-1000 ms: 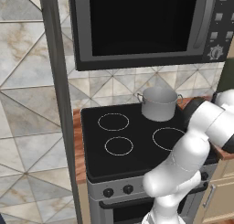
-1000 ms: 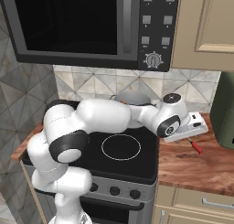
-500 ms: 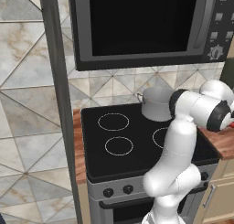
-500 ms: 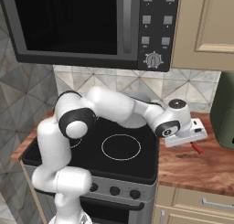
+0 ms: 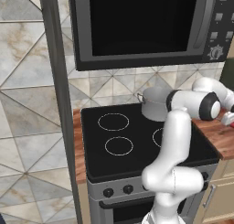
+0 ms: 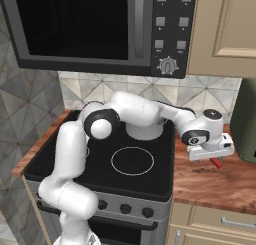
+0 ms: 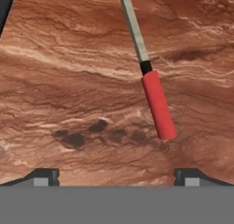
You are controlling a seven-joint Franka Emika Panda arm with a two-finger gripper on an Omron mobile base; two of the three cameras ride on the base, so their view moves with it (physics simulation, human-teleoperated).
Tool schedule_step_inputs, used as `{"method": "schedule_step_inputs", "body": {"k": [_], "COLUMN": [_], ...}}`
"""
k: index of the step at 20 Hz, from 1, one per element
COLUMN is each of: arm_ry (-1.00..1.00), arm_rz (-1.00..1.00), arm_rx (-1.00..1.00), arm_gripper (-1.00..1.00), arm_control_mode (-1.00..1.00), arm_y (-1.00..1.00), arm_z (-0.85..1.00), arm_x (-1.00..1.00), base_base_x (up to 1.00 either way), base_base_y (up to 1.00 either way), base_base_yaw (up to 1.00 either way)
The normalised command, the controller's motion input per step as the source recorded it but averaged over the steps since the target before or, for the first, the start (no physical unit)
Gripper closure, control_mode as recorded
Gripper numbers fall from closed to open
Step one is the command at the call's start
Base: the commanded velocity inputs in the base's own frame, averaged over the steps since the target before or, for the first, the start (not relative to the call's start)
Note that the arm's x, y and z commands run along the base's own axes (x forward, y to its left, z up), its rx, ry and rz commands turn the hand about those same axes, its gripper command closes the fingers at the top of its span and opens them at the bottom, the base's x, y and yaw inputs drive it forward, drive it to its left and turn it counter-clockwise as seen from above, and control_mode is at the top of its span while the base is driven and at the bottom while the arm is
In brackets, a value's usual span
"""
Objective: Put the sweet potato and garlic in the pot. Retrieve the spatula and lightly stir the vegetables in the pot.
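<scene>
My gripper (image 6: 212, 157) hangs low over the wooden counter to the right of the stove, its jaws open and empty. In the hand view my gripper (image 7: 116, 176) points down at the spatula (image 7: 155, 102), which lies flat on the counter, apart from the fingertips. Its red handle is nearest, and a pale metal shaft runs away from it toward the top. A bit of the red spatula (image 6: 216, 162) handle pokes out under the hand. The grey pot (image 5: 154, 102) stands on the stove's back right burner, partly behind my arm; the same pot (image 6: 145, 131) shows in the right base view. The sweet potato and garlic are out of view.
A black stove top (image 5: 119, 141) lies under a black microwave (image 6: 85, 29). A dark green appliance (image 6: 247, 121) stands on the counter (image 6: 215, 184) just right of my hand. A beige cabinet (image 6: 225, 29) hangs above it. A dark vertical panel (image 5: 59, 104) borders the stove's left.
My arm has swung its elbow back over the stove, and the hand has sunk a little over the spatula. The jaws have stayed open.
</scene>
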Motion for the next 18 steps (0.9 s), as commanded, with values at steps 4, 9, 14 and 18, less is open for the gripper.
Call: {"method": "schedule_step_inputs", "body": {"k": [4, 9, 14, 18], "arm_ry": [0.05, 0.04, 0.05, 0.01], "arm_rz": [0.00, 0.00, 0.00, 0.00], "arm_rx": [0.07, 0.04, 0.00, 0.00], "arm_gripper": [-1.00, -1.00, -1.00, -1.00], "arm_control_mode": [-1.00, -1.00, -1.00, -1.00], "arm_y": [-0.13, 0.00, 0.00, 0.00], "arm_z": [-0.10, -0.24, -0.35, -0.34], "arm_x": [0.32, 0.30, 0.33, 0.28], "base_base_x": [0.00, 0.00, 0.00, 0.00], "base_base_y": [0.00, 0.00, 0.00, 0.00], "base_base_yaw": [0.00, 0.00, 0.00, 0.00]}}
